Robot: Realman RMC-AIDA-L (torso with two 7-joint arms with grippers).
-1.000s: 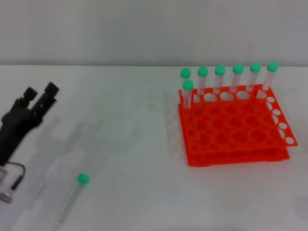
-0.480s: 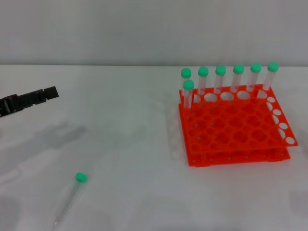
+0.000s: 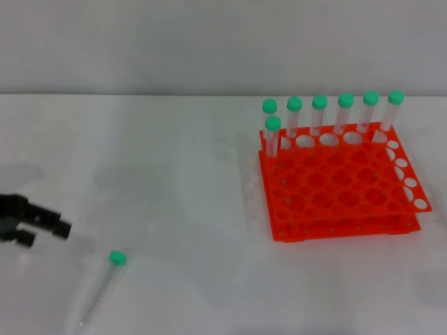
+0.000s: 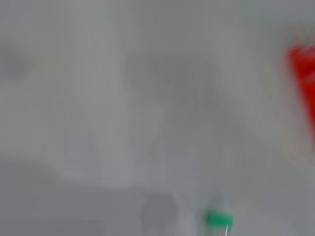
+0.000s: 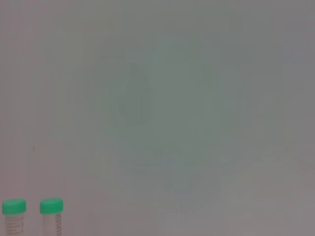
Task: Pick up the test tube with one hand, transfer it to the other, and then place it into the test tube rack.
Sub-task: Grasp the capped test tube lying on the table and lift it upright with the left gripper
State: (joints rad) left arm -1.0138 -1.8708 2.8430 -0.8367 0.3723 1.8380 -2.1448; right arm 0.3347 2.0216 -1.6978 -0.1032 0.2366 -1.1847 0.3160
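Black left end effector, fingers parted, hangs at the table's edge near the test tube.

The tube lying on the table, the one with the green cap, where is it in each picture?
Head view: the test tube lies low on the left, right of the left gripper.
Left wrist view: its green cap shows at the lower edge.
Right wrist view: not there; only two standing tubes show.
Shared landmark: the orange test tube rack, head and left wrist views.

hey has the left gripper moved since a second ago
Yes. In the head view the left gripper has dropped nearer the camera, nearing the loose test tube lying on the table, well left of the orange rack.
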